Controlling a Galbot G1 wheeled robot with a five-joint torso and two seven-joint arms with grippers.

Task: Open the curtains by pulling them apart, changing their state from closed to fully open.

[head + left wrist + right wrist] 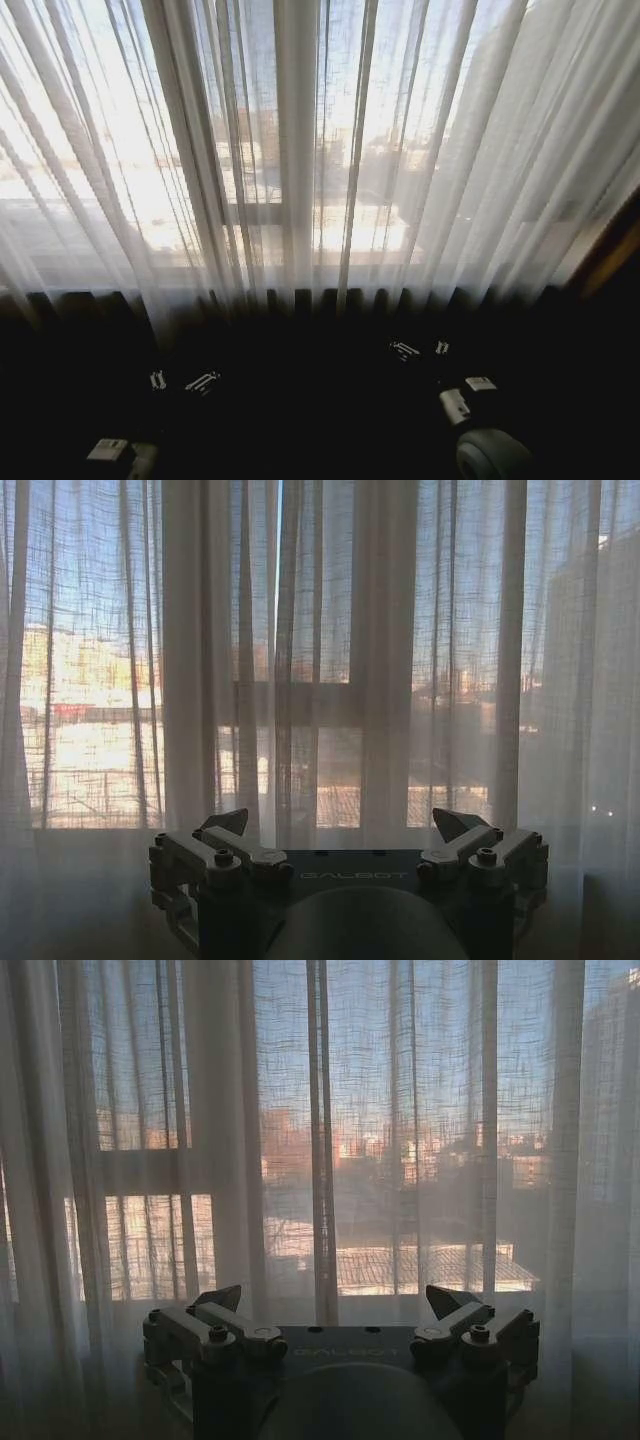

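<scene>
While curtains hang closed, end effectors gape short.

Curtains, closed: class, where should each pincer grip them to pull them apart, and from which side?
Likely the inner edges where the two curtains meet at the centre. Their vertical pleats bunch there into a fold narrow enough to pinch. Come straight on from the room side: left pincer on the left panel's edge, right pincer on the right's. Both pincers are open, short of the fabric.
</scene>
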